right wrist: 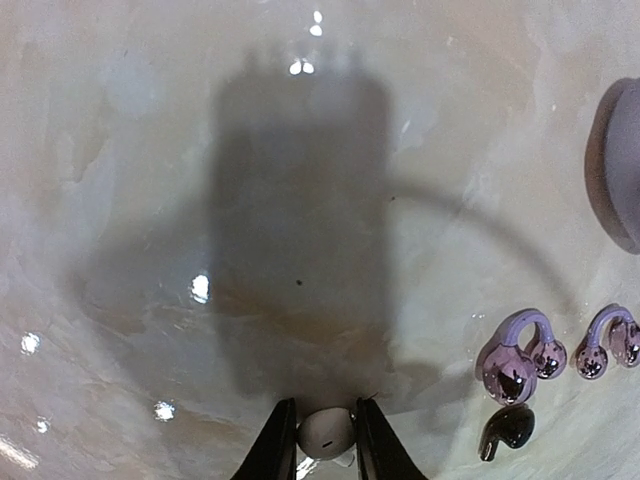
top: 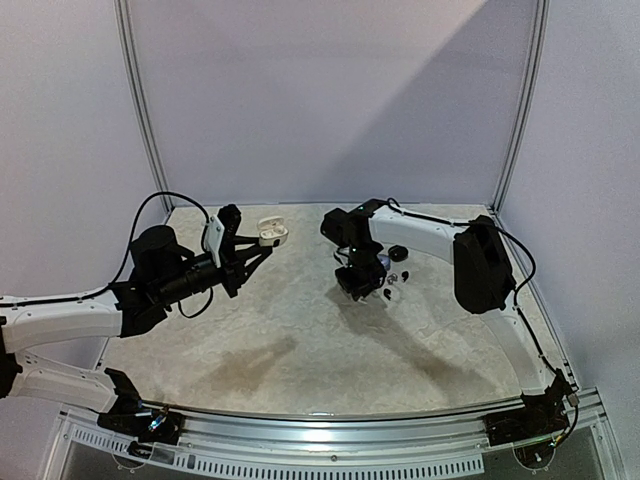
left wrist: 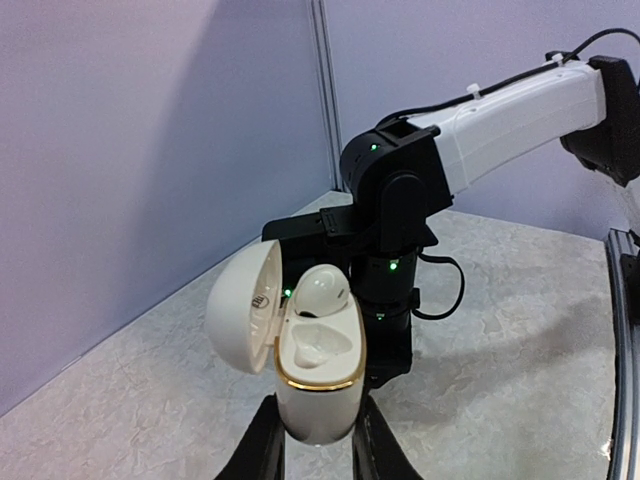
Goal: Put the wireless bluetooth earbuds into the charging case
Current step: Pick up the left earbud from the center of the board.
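Left wrist view: the left gripper clamps a white oval plastic charging case, gold-rimmed, lid open, with one white seated earbud inside. Right wrist view only: the right gripper pinches a white bean-shaped plastic earbud at the marbled tabletop. Nearby lie two silvery-lilac clip earbuds and one black stemmed earbud.

charging case: white, gold rim | earbud: white | clip earbuds: lilac chrome | table: cream marble
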